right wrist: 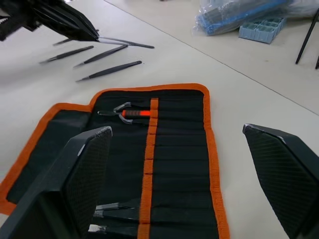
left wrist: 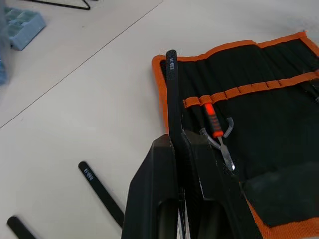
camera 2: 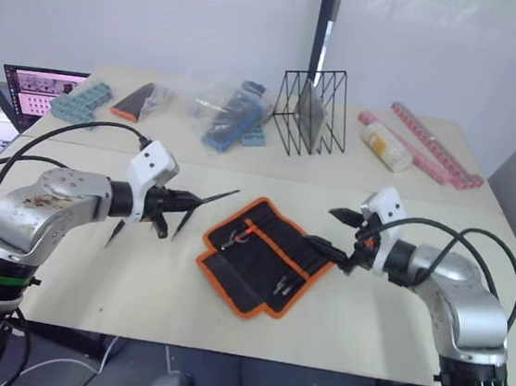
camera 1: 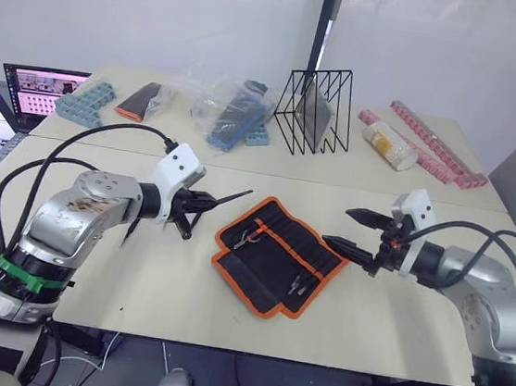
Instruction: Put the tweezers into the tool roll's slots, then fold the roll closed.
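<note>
The tool roll (camera 1: 279, 256) lies unrolled at the table's middle, black with orange edging and an orange stripe along its slots (right wrist: 148, 149). Small red-handled pliers (right wrist: 127, 113) rest on its inner face, and two tweezers (right wrist: 117, 211) sit tucked into slots at one end. My left gripper (camera 1: 206, 202) is just left of the roll, shut on one of the tweezers (left wrist: 172, 89), whose end reaches over the roll's orange edge. Four loose tweezers (right wrist: 102, 55) lie on the table beyond it. My right gripper (camera 1: 351, 232) hovers open at the roll's right edge, holding nothing.
Along the back of the table stand a black wire rack (camera 1: 314, 111), clear bags with blue trays (camera 1: 235, 111), a plastic-wrapped black-and-orange pouch (camera 1: 143, 99), a light blue tray (camera 1: 86, 102), a bottle (camera 1: 389, 145) and pink strips (camera 1: 436, 143). A laptop (camera 1: 41, 89) sits far left.
</note>
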